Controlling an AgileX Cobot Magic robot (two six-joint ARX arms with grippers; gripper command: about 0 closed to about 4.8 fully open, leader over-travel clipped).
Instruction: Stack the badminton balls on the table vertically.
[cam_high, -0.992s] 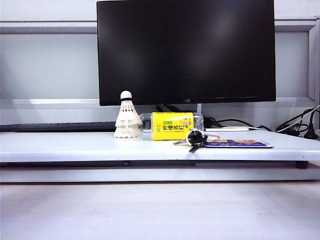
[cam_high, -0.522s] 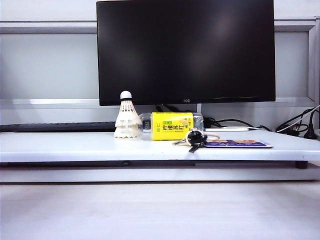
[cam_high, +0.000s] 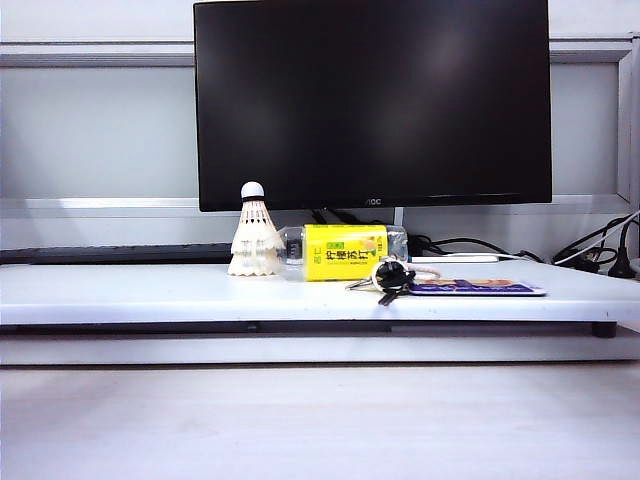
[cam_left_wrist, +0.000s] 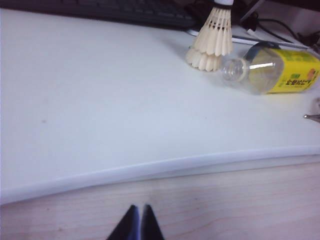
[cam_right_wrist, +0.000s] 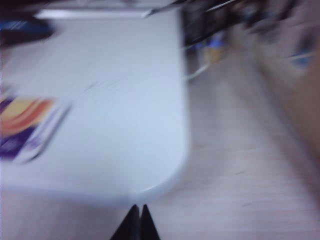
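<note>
Only the wrist views show the arms: the left gripper (cam_left_wrist: 139, 222) sits over the wooden surface (cam_left_wrist: 225, 200) in front of the table (cam_left_wrist: 100, 100), its tips pressed together and empty; the right gripper (cam_right_wrist: 137, 222) (a blurred picture) is likewise closed on nothing near the table's corner. The badminton balls (cam_high: 256, 235) stand nested upright, cork up, just beside the lying bottle (cam_high: 343, 251). Keys (cam_high: 388, 275) and a card (cam_high: 476, 287) lie to its right, below the monitor (cam_high: 372, 100).

two badminton balls (cam_high: 255, 238) stacked, one bottle (cam_high: 343, 252), one monitor (cam_high: 372, 103), one card (cam_high: 476, 288), two hands: left hand (cam_left_wrist: 138, 221), right hand (cam_right_wrist: 136, 220)
</note>
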